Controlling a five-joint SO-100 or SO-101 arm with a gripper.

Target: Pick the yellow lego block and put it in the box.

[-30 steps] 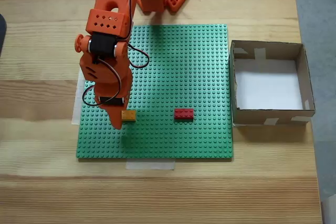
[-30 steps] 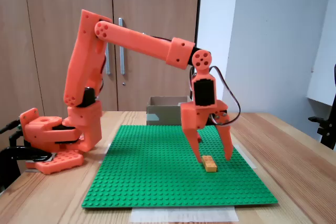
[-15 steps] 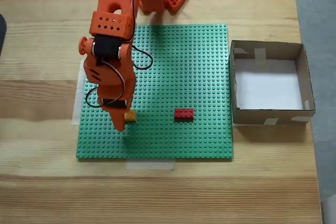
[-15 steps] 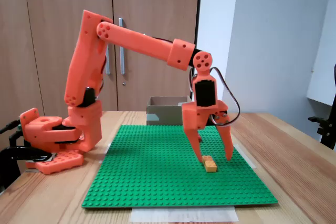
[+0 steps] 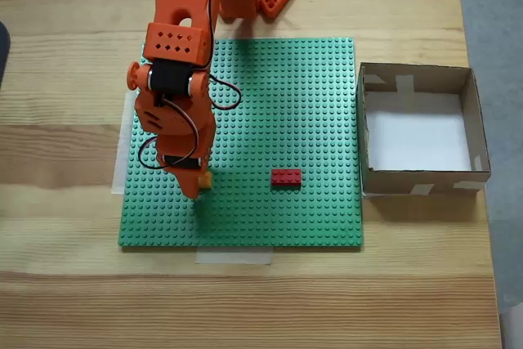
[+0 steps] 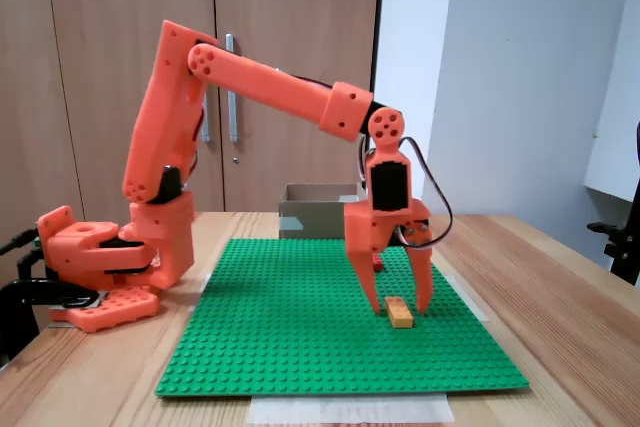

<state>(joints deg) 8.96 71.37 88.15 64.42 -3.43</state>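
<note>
1. Over by the left side of the green baseplate (image 5: 278,104), as the top-down fixed view shows it, the end effector (image 6: 397,307) is hanging with its jaws parted, one finger coming down on each side of the yellow brick (image 6: 399,311); nothing is being held yet.
2. From above, the yellow brick (image 5: 204,179) is peeking out from under the arm, mostly covered, so I cannot tell how well the fingers are lining up with it.
3. One finger seems to be standing closer to the brick than the other, I reckon, so closing now could be shoving it sideways or twisting it instead of pinching it.
4. If the brick is pressed onto the studs, lifting could be making it slip out of a shallow grip.
5. Descending further risks the fingertips jamming against the studs.
6. The red brick (image 5: 286,176) is lying well apart to the right, so it is hardly threatening a mix-up.
7. The box (image 5: 482,132) is sitting on the desk (image 5: 65,284) just beside the plate's right edge, and a low carry could be catching its wall.
</note>
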